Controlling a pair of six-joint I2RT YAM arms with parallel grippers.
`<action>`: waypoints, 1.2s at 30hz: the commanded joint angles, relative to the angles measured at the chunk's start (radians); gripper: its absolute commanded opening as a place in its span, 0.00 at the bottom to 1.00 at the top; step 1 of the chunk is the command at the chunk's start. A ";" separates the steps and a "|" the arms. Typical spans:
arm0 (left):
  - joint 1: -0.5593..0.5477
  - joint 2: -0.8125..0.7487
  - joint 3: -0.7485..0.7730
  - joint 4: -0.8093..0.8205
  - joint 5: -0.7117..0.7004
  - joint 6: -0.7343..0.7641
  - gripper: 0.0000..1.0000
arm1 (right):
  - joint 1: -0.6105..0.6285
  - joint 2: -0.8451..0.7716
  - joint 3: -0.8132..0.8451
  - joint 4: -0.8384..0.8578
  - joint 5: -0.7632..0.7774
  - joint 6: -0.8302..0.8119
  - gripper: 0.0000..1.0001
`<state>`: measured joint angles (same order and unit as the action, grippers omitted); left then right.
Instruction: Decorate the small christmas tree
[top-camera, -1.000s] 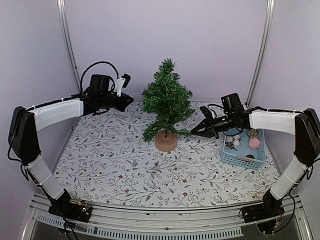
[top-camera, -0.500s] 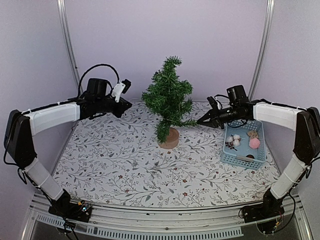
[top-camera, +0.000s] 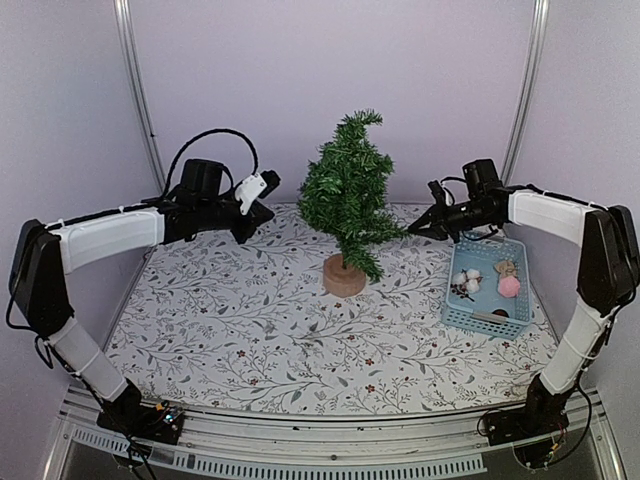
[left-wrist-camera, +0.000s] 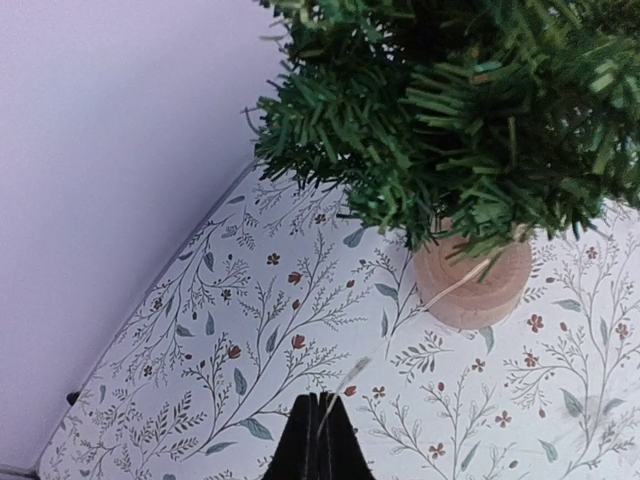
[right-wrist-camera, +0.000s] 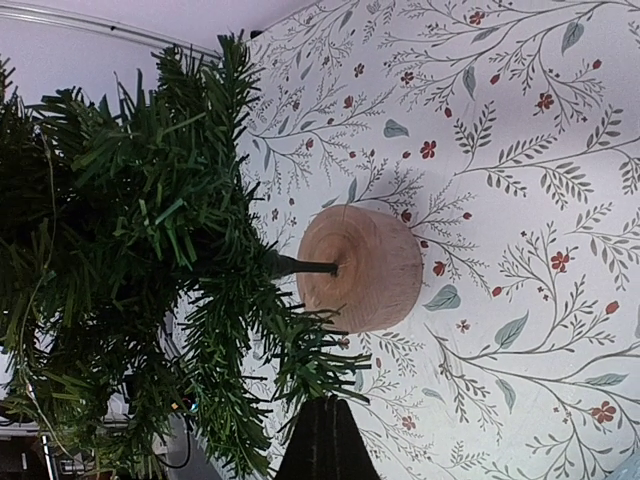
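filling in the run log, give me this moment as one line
left gripper shut | right gripper shut | small christmas tree tilted, no ornaments on it | ornaments in blue basket

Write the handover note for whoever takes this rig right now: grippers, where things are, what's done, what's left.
Left gripper: shut, apparently pinching a thin pale strand that runs to the small christmas tree.
Right gripper: shut, tip at the lower branches; holding the end of one.
Tree: mid-table on its wooden base, top leaning slightly right.
Blue basket, right side: ornaments inside, a pink pom-pom among them.
Done: no ornament visible on the tree.
Left: finish the strand, hang the basket's ornaments.
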<state>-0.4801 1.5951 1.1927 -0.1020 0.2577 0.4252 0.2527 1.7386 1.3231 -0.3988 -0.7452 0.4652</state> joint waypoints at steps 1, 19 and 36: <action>-0.031 0.000 -0.014 0.075 -0.075 0.108 0.00 | -0.009 0.043 0.063 -0.032 0.042 -0.051 0.00; -0.045 0.192 0.158 0.322 -0.051 0.254 0.00 | -0.008 0.111 0.170 -0.117 0.043 -0.104 0.00; -0.092 0.285 0.126 0.360 0.100 0.191 0.00 | -0.012 0.131 0.192 -0.130 0.088 -0.099 0.00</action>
<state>-0.5480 1.8679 1.3418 0.2249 0.3141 0.6277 0.2478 1.8542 1.4857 -0.5278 -0.6998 0.3729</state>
